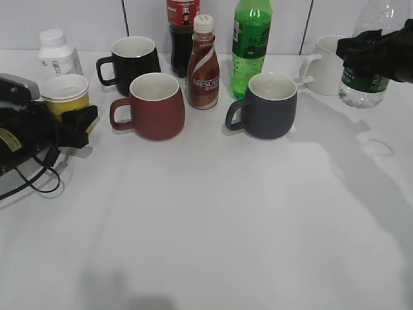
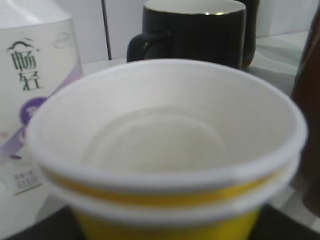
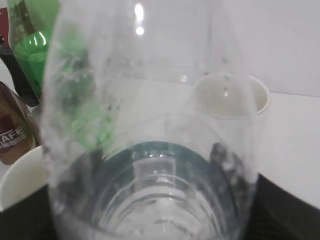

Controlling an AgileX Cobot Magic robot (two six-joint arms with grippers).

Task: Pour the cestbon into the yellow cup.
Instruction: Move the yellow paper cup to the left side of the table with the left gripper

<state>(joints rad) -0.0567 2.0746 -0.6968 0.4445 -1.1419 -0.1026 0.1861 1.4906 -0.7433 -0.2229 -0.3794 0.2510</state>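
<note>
So the right gripper is over at the upper right edge of the exterior frame, pinching the cestbon around its upper body, with the dark green label band showing just below the black fingers and the bottle looking upright well above the table. In the right wrist view the clear bottle fills nearly the whole frame, with a bit of water sitting low inside it. Just left of it in the exterior view is a white mug. On the far left, mid-height in the frame, the left gripper is opening around the yellow cup, black finger against its lower side; the left wrist view shows the cup's white inside dead centre and it looks empty. A white yogurt-type bottle stands just behind the cup, and a black mug is a bit further right. Across the middle you've got a red mug, a Nescafe bottle, a tall green soda bottle, a dark cola bottle at the top, and a grey mug. The cup and the cestbon are well apart, on opposite sides of the white table.
</note>
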